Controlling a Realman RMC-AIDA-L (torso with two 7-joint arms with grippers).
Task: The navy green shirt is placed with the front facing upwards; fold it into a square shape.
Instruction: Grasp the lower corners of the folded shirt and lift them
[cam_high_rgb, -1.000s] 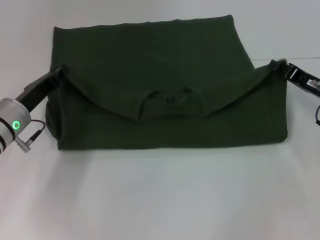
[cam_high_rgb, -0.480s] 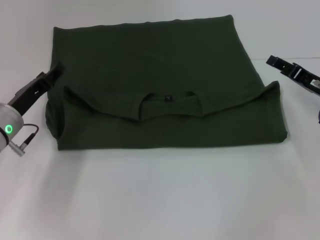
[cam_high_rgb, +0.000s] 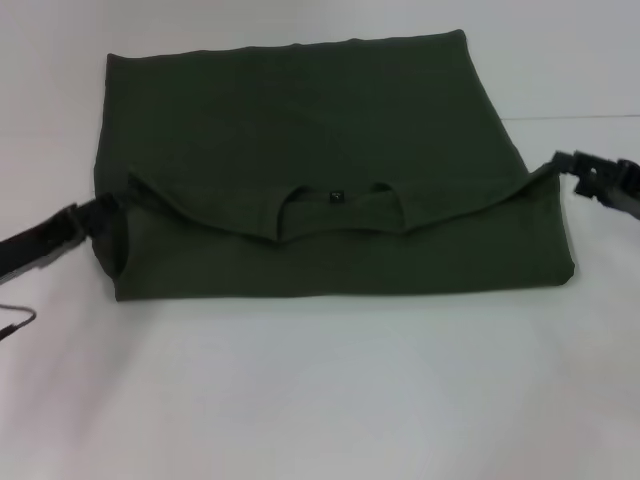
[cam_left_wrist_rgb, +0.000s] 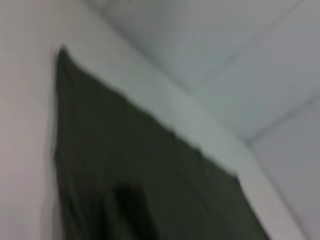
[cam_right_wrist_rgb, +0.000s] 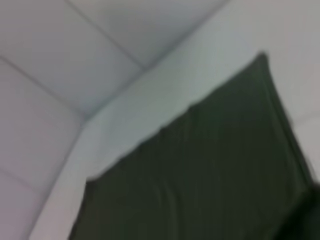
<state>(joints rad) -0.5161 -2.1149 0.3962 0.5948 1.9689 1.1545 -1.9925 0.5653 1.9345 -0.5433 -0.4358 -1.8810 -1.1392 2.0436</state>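
Observation:
The navy green shirt (cam_high_rgb: 320, 170) lies folded on the white table, its collar edge turned down over the lower half with the neck opening and small label facing up. My left gripper (cam_high_rgb: 97, 212) sits low at the shirt's left edge, by the end of the folded-over flap. My right gripper (cam_high_rgb: 567, 164) is at the right edge, beside the flap's right corner. Both wrist views show only the dark cloth: the shirt (cam_left_wrist_rgb: 150, 190) from the left wrist and the shirt (cam_right_wrist_rgb: 210, 175) from the right wrist, with white table and walls around it.
The white table (cam_high_rgb: 320, 390) stretches in front of the shirt and to both sides. A thin cable loop (cam_high_rgb: 18, 322) hangs at the left edge below my left arm.
One second ago both grippers held the flap's corners. They let go and moved outward; the flap settled flat. Now both have dropped lower, back against the shirt's side edges.

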